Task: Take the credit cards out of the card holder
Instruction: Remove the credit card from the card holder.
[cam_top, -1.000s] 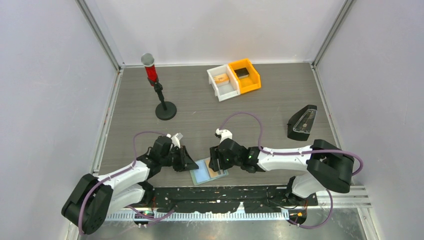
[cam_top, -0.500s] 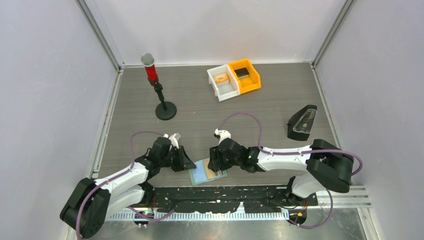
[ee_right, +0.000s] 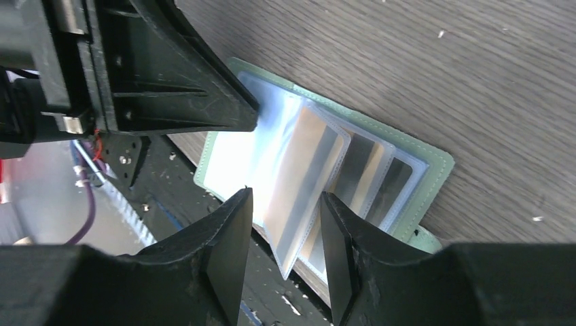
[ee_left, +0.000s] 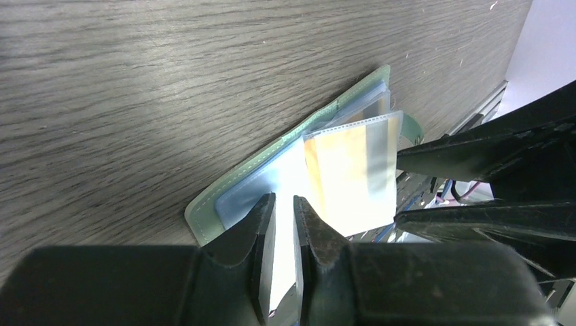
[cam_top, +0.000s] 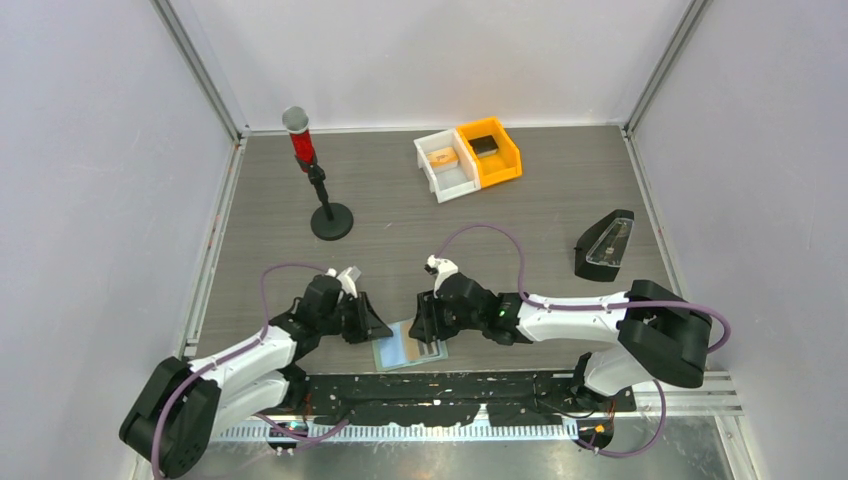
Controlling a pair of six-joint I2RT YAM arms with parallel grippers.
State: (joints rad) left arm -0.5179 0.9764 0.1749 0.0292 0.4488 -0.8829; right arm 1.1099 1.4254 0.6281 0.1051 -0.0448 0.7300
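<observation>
The pale-green card holder (cam_top: 396,353) lies open at the table's near edge, between my two grippers. In the left wrist view the holder (ee_left: 272,161) shows a light blue card (ee_left: 248,195) in its flat pocket and a tan-orange card (ee_left: 339,170) in a clear pocket leaf that stands tilted up. My left gripper (cam_top: 379,328) (ee_left: 283,198) is shut to a thin slit, its tips over the holder's left pocket. My right gripper (cam_top: 428,337) (ee_right: 285,194) is open, with its jaws on either side of the raised leaf (ee_right: 302,170) and not gripping it.
A black mounting plate (cam_top: 450,400) runs just past the holder's near side. Far back stand a white bin (cam_top: 444,167) and an orange bin (cam_top: 492,152) holding a black block. A red-topped stand (cam_top: 318,190) is back left and a black wedge-shaped object (cam_top: 605,246) is at the right.
My right gripper has slid a little left over the holder, and the holder has shifted slightly left with it. The left gripper has barely moved.
</observation>
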